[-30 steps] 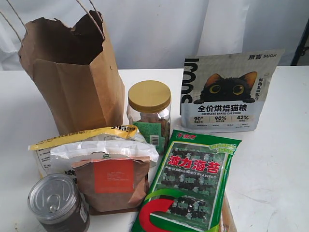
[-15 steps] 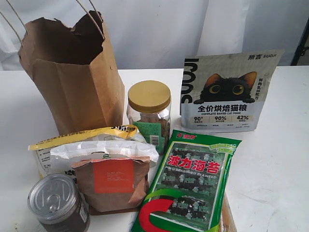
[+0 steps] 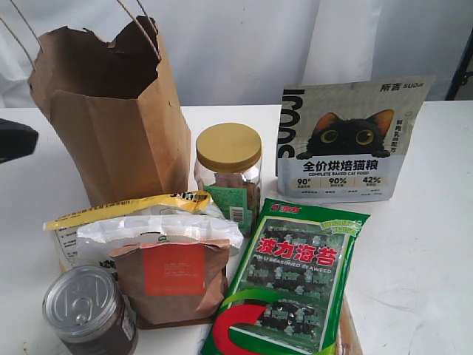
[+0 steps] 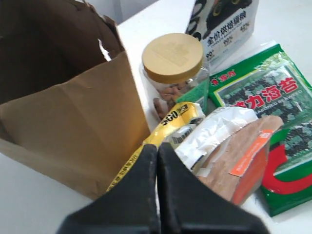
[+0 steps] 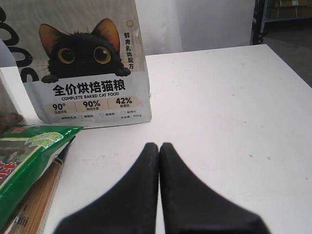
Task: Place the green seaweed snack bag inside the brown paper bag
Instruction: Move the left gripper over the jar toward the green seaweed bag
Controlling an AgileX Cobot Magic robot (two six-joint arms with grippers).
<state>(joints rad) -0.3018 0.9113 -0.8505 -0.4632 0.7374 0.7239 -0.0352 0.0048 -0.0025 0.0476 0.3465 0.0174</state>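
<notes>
Externally, the seaweed bag (image 3: 292,285) lies flat at lower centre-right, and the paper bag (image 3: 111,126) stands upper left. 
Left wrist: the left gripper (image 4: 157,151) is pinched closed and empty near the paper bag, with the seaweed bag apart, past some packets (image 4: 229,146). 
Right wrist: the right gripper (image 5: 159,148) is closed and empty, with the seaweed bag apart.

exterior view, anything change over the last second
A dark part of the left arm has come in at the left edge, beside the brown paper bag. Nothing was taken hold of: the left gripper and the right gripper are shut on nothing. The green seaweed snack bag and all else lie as before.
</notes>
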